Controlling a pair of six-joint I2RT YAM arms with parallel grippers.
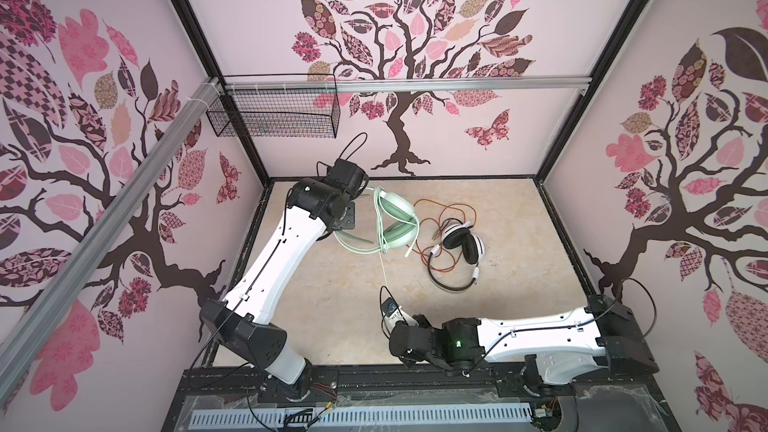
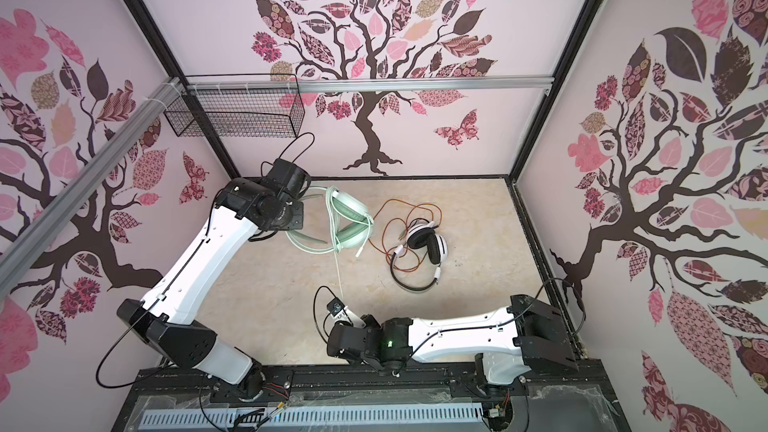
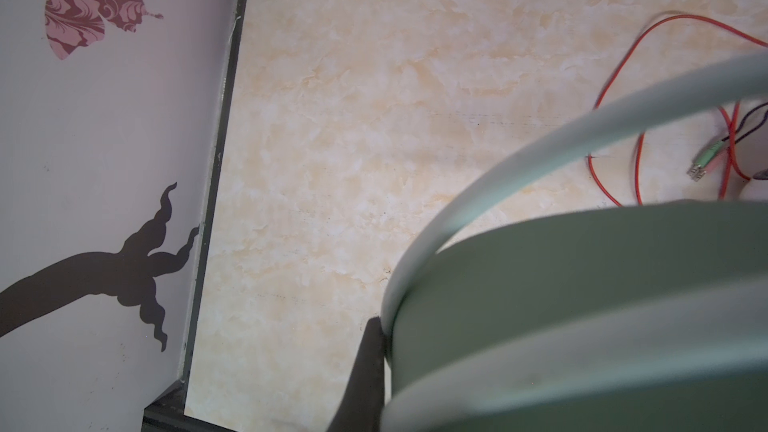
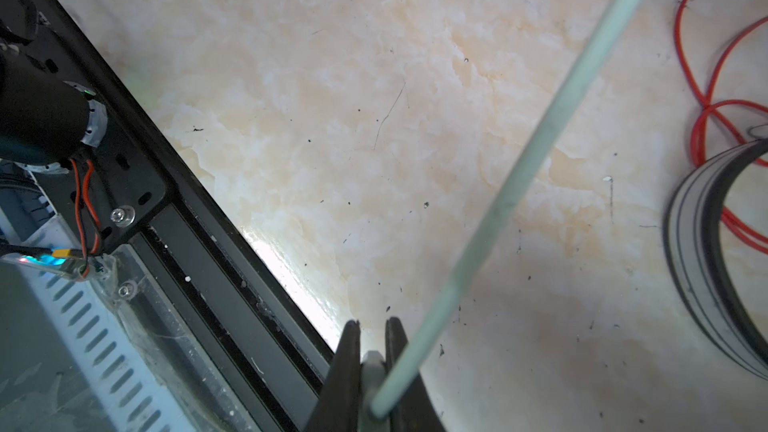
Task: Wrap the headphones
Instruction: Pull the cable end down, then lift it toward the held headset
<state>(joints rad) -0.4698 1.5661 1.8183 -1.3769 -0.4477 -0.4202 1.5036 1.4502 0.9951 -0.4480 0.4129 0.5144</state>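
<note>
The mint-green headphones (image 1: 395, 218) (image 2: 350, 218) lie a little left of the middle of the table with coils of pale cord round them. My left gripper (image 1: 358, 197) (image 3: 380, 326) is shut on their headband (image 3: 582, 284); only one dark finger shows. From them the pale cord (image 1: 384, 270) (image 4: 540, 151) runs taut to the front. There my right gripper (image 1: 395, 313) (image 4: 372, 326) is shut on the cord's plug end (image 4: 372, 367). The white headphones with black pads (image 1: 463, 243) (image 2: 428, 243) lie to the right, their orange-red cord (image 1: 444, 209) (image 3: 615, 76) loose around them.
A black wire basket (image 1: 274, 114) hangs on the back wall at the left. Patterned walls close the table on three sides, and a black rail (image 1: 374, 376) runs along the front. The white pair's headband (image 4: 698, 251) lies near the taut cord.
</note>
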